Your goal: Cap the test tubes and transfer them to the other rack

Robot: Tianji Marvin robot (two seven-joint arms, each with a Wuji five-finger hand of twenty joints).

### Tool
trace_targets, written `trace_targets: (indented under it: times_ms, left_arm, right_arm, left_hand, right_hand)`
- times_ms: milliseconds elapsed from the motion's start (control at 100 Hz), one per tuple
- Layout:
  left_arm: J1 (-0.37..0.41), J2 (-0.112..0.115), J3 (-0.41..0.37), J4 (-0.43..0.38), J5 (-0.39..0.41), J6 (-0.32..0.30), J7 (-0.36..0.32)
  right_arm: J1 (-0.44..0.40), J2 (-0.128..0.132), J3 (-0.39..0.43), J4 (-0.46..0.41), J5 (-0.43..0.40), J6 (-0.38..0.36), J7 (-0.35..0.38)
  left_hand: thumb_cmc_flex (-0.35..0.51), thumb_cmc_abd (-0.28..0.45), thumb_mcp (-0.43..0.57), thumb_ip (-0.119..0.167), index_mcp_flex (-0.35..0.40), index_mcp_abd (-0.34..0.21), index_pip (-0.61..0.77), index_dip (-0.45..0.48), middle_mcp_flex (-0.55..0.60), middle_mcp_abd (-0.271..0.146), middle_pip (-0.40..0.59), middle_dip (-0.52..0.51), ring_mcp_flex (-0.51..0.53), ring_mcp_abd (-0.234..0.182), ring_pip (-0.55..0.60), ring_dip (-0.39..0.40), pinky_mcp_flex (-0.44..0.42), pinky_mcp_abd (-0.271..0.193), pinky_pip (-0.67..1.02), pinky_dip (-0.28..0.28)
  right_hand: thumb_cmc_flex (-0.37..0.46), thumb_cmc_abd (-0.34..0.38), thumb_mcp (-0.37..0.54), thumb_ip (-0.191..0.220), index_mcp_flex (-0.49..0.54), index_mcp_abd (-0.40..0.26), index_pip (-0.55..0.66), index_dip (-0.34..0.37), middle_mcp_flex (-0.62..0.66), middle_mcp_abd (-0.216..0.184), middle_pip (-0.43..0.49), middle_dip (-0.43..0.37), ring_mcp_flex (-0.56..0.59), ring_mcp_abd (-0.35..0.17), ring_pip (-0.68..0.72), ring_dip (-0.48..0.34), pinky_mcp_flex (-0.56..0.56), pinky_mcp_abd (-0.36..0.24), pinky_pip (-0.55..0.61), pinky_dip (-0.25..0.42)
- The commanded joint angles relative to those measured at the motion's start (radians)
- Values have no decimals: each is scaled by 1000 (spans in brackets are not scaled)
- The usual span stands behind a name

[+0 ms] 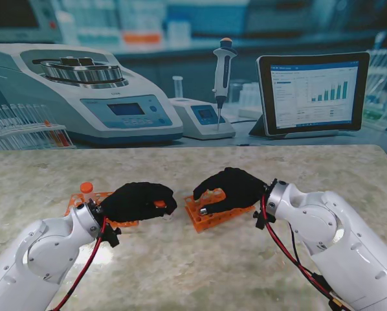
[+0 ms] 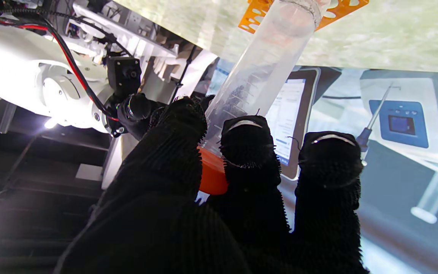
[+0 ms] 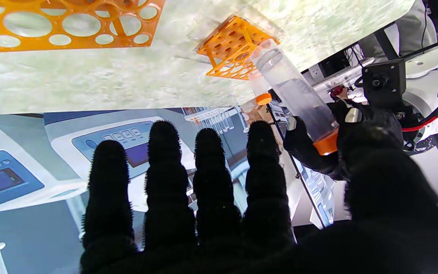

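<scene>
My left hand (image 1: 138,202) is shut on a clear test tube (image 2: 264,76), pinched at its orange cap (image 2: 211,175) between thumb and fingers. The tube lies tilted, its bottom pointing toward the right orange rack (image 1: 210,220). That tube (image 3: 299,95) and its cap (image 3: 325,146) also show in the right wrist view. My right hand (image 1: 229,189) hovers over the right rack (image 3: 67,26), fingers (image 3: 162,171) spread and holding nothing. The left orange rack (image 1: 74,202) stands behind my left hand with one orange-capped tube (image 1: 87,188) upright in it.
Beyond the far table edge stand a centrifuge (image 1: 83,91), a small device with a pipette (image 1: 222,71) and a tablet (image 1: 313,91). A clear tube rack (image 1: 25,126) sits at the far left.
</scene>
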Motion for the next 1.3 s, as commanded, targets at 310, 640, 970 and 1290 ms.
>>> trace_targets:
  times_ms: [310,640,970,1290]
  left_arm:
    - [5,2,-30,17,22,10,7]
    - [2,1,-57,38,34,24,13]
    - [12,0,-96,59,59,35,25]
    - [28,-3,-135,90,95,43,52]
  right_arm:
    - [55,5,-20,-19,22,33,48]
    - [51,4,-17,-19,21,31,45]
    - [45,4,-19,-16,17,34,44]
    - [22,4,-3,-19,8,27,36]
  left_hand:
    - [188,200,325,28,138,26,316,150,187,-136,351,66,-23,-36,12,6,-4,30,-3,37]
    - [188,200,326,27,139,27,317,149,184,-133,350,66,-25,-30,10,9,-11,33,-4,40]
    - [188,201,325,26,136,30,316,147,182,-133,348,65,-29,-25,8,11,-18,37,-6,41]
    - [188,200,326,26,136,30,318,146,181,-131,347,64,-32,-20,6,14,-23,40,-5,44]
  right_hand:
    - [1,48,-30,24,-20,-27,14,-8,-3,-30,-11,-10,-11,-16,-26,-20,-16,20,5,-21]
    - [3,52,-38,24,-22,-23,13,-10,-5,-31,-12,-11,-14,-17,-28,-22,-20,20,5,-25]
    - [7,56,-44,25,-24,-20,12,-10,-7,-30,-12,-11,-18,-16,-29,-24,-25,21,4,-28]
    - [10,59,-49,26,-23,-21,12,-10,-6,-33,-11,-10,-19,-16,-29,-25,-29,22,4,-30]
